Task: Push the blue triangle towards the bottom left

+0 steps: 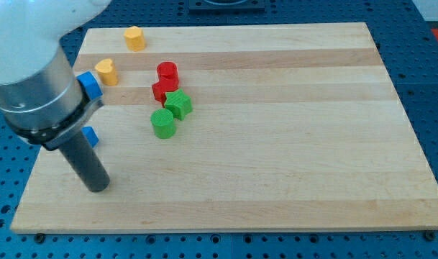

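Observation:
Two blue blocks show at the view's left, both partly hidden by my arm. One blue block (89, 85) lies beside the yellow heart, the other blue block (91, 136) sits lower, just right of the rod. I cannot tell which of them is the triangle. My tip (98, 188) rests on the board near the bottom left, below the lower blue block and apart from it.
A yellow heart (107, 71) and a yellow hexagon (134, 37) lie at the top left. A red cylinder (167, 72), a red block (162, 90), a green block (179, 104) and a green cylinder (162, 124) cluster left of centre. The wooden board (290, 144) has its left edge close to the tip.

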Controlling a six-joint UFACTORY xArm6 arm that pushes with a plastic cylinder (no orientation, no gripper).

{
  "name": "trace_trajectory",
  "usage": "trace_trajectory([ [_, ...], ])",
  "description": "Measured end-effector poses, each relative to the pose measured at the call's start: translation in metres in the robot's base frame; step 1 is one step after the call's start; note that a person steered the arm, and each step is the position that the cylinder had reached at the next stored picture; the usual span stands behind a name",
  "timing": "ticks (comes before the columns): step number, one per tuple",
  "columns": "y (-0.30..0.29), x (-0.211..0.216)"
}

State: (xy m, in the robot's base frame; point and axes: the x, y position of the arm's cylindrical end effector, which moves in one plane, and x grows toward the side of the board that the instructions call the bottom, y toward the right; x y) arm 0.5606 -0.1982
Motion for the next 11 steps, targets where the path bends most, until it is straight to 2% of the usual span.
trace_trajectory([
  [3, -0.012, 0.000],
  [5, -0.107, -0.004],
  [6, -0.106, -0.023],
  [8, -0.078, -0.095],
  [9, -0.046, -0.106],
  [11, -0.007, -0.098],
])
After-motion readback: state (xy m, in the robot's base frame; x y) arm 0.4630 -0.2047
